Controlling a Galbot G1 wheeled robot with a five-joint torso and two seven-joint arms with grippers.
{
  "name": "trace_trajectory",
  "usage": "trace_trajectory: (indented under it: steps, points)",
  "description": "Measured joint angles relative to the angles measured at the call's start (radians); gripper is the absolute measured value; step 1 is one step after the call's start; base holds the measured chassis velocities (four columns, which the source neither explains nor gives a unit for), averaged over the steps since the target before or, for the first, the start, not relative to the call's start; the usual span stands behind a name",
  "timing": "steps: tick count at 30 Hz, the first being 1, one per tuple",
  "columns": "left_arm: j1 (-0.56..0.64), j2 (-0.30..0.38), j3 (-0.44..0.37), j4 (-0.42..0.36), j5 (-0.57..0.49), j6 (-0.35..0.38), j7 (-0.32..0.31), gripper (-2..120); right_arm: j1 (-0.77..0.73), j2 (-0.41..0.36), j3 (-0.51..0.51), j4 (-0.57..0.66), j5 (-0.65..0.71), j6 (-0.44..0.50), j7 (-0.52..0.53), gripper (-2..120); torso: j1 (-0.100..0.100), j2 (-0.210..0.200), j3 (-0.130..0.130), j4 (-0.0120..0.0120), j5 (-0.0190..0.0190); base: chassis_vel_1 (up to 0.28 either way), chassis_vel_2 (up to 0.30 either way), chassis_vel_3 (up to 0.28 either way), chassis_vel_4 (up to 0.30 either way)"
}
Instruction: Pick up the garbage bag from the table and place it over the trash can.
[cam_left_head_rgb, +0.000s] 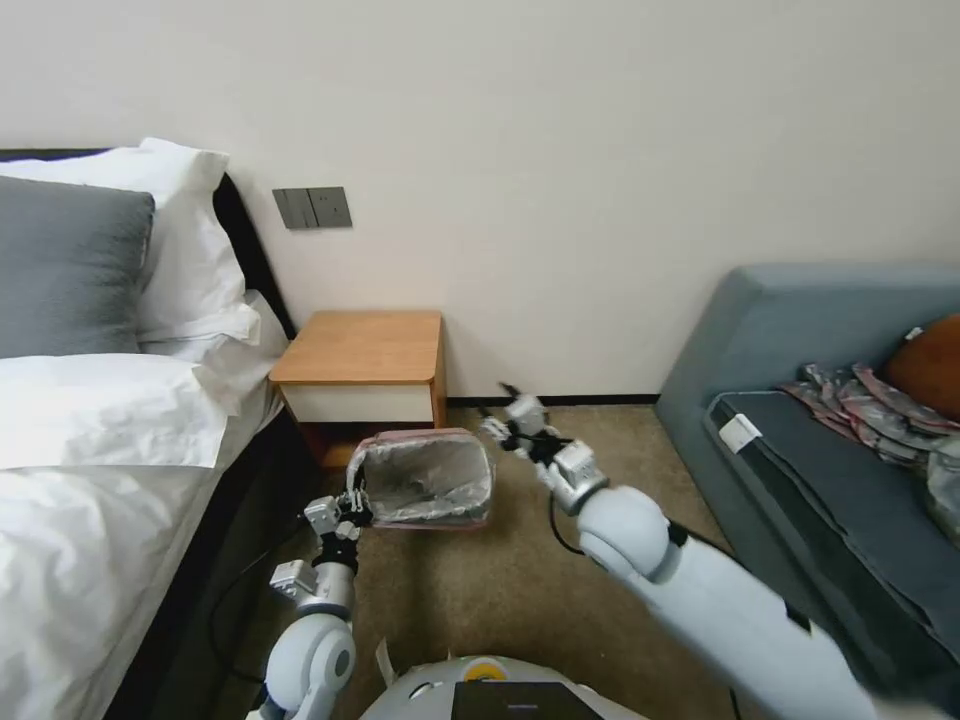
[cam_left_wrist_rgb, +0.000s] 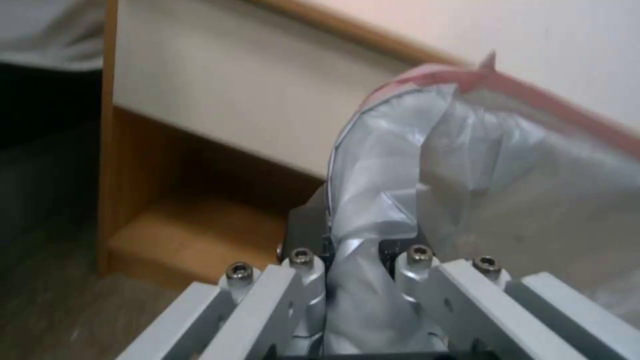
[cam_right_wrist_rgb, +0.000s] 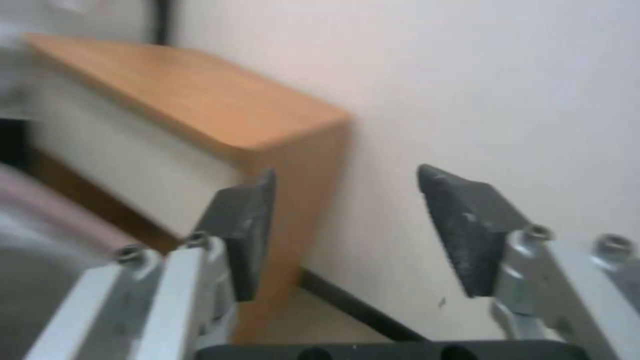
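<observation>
The garbage bag (cam_left_head_rgb: 425, 478), grey shiny film with a pinkish-red rim, is stretched open on the carpet in front of the table (cam_left_head_rgb: 360, 345). The trash can is covered by the film, so I cannot make out its body. My left gripper (cam_left_head_rgb: 350, 512) is at the bag's near left corner, shut on a fold of the film. In the left wrist view that gripper (cam_left_wrist_rgb: 353, 235) pinches the bag (cam_left_wrist_rgb: 400, 165). My right gripper (cam_left_head_rgb: 505, 415) hangs open just right of the bag's far corner. In the right wrist view that gripper (cam_right_wrist_rgb: 347, 225) holds nothing, facing the table (cam_right_wrist_rgb: 187, 95) and the wall.
A bed (cam_left_head_rgb: 90, 450) with white linen and pillows runs along the left. A blue-grey sofa (cam_left_head_rgb: 800, 400) stands at the right with crumpled grey and pinkish-red plastic bags on it. Brown carpet (cam_left_head_rgb: 480, 590) lies between them. The wall is close behind the table.
</observation>
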Motion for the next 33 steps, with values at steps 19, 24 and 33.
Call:
trace_trajectory:
  steps: [19, 24, 33]
  points:
    - [0.076, 0.121, 0.129, 0.008, -0.070, 0.085, -0.110, 7, -0.462, 0.240, 0.323, 0.015, -0.319, 0.236, -0.052, 100, 0.000, 0.000, 0.000, 0.0009, -0.0004, 0.000, 0.000, 0.000, 0.000]
    - [0.074, 0.124, 0.180, 0.016, -0.056, 0.096, -0.124, 7, -0.509, 0.282, 0.341, 0.029, -0.350, 0.248, -0.052, 100, 0.000, 0.000, 0.000, 0.0006, -0.0003, 0.000, 0.000, 0.000, 0.000]
    - [0.067, 0.118, 0.219, 0.035, -0.055, 0.104, -0.145, 7, -0.516, 0.292, 0.348, 0.039, -0.354, 0.249, -0.049, 100, 0.000, 0.000, 0.000, 0.0008, -0.0002, 0.000, 0.000, 0.000, 0.000]
